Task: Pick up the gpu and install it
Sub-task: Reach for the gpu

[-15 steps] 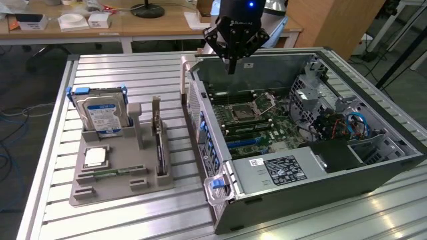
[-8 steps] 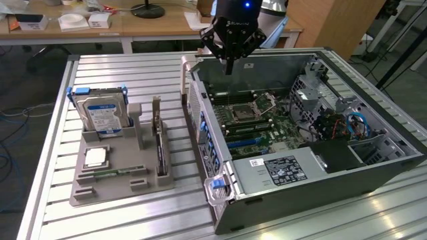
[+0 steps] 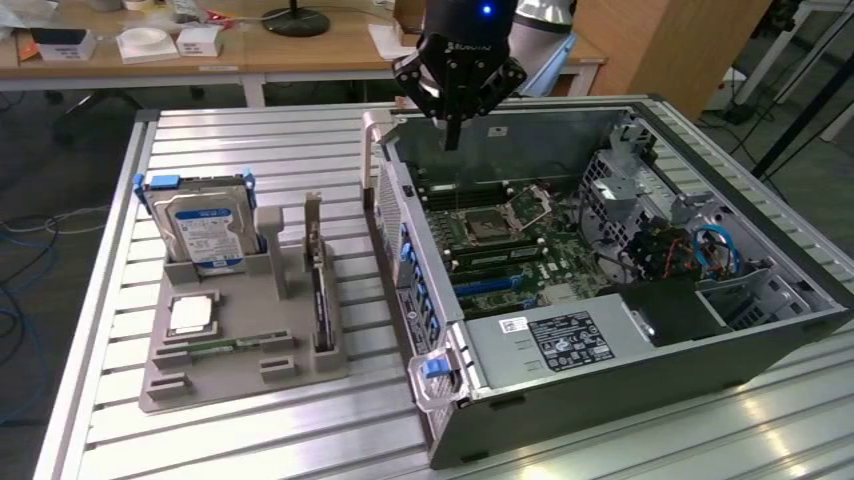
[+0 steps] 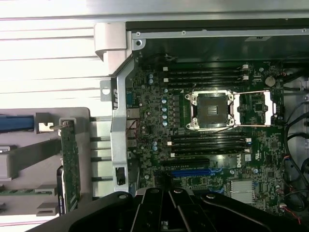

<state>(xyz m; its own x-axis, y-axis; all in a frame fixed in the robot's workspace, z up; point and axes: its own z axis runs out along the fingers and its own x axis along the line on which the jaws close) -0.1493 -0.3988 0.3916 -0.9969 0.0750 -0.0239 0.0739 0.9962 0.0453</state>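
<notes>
A labelled power supply (image 3: 534, 350) sits in the near corner of an open computer case (image 3: 641, 400) lying on its side on a slatted metal tabletop (image 3: 200, 140). The case's motherboard (image 3: 507, 235) is exposed, showing a processor socket (image 4: 212, 110) and a blue expansion slot (image 4: 190, 172).

Over the case's far end hangs the robot arm's gripper (image 3: 451, 138), fingers pressed together and carrying nothing.

The gpu (image 3: 318, 275) is not yet in hand. It stands on its long edge in a grey holder (image 3: 214, 390) just beside the case, on the exterior view's left of it, with a pale metal bracket at one end. It is well apart from the gripper.

Farther from the case, the same holder carries a hard drive (image 3: 200, 228) in blue rails, a processor (image 3: 194, 315) and a slim memory stick (image 3: 220, 345).

The card looks light and stiff, but thin and easily damaged. The safest hold is probably a pinch across its flat faces at the free upper edge, near the middle of its length. That keeps clear of the bracket and of the lower edge seated in the holder. A grip nearer one end would likely let the card tilt as it lifts.
</notes>
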